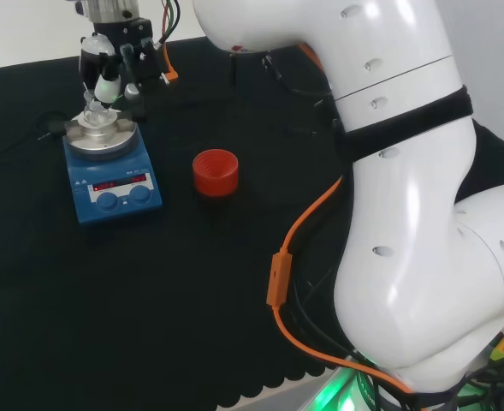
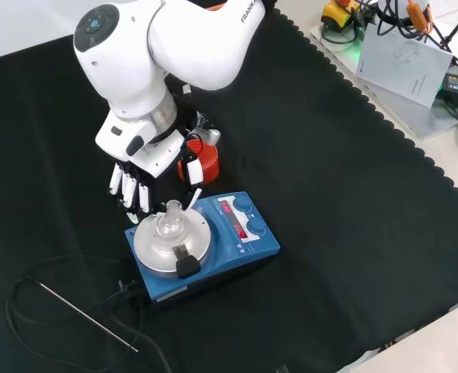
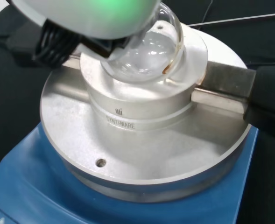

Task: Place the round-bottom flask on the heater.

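Observation:
The clear round-bottom flask [image 2: 169,223] sits upright in the well of the silver block on the blue heater [image 2: 244,233]. In the wrist view its bulb [image 3: 146,56] rests in the block's [image 3: 142,116] top hollow. My hand [image 2: 139,167] hangs just above and beside it, fingers pointing down and nearly straight. The flask's neck stands in the gap between the fingers and the thumb, and I see no contact. In the head view the hand [image 1: 115,56] hovers over the flask [image 1: 96,116] on the heater [image 1: 115,184] at the far left.
A red ribbed ring stand [image 2: 201,163] stands on the cloth behind the heater, to its right in the head view [image 1: 215,171]. A black-tipped handle [image 2: 186,266] sticks out of the block. A thin metal rod with a black cable [image 2: 89,315] lies near the heater.

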{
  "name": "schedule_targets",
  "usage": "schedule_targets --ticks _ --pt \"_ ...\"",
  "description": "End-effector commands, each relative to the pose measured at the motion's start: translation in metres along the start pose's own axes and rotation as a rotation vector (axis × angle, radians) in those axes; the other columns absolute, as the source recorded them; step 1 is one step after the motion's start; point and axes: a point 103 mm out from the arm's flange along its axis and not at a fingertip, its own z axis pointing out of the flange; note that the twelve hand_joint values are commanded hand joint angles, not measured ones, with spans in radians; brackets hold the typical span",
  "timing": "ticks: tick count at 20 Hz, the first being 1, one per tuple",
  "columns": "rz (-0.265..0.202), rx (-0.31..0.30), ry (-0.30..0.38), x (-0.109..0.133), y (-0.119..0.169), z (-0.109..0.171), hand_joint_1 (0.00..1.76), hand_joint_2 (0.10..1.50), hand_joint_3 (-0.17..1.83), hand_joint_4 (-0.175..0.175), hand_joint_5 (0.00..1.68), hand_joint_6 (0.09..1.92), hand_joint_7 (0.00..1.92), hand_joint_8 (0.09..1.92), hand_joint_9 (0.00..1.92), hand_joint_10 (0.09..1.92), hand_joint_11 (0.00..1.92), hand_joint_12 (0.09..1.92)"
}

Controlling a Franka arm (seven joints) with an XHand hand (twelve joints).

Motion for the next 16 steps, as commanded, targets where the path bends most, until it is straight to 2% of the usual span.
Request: schedule_targets --ticks 1,16 --pt "0.003 0.003 -0.002 -0.0009 0.0012 0.0006 1.14 0.54 0.97 0.087 1.2 0.95 0.65 0.57 0.85 0.46 0.56 1.19" --pt "0.008 0.007 -0.012 -0.0003 0.0055 -0.002 1.14 0.54 0.96 0.09 1.2 0.95 0.65 0.57 0.85 0.46 0.56 1.19"
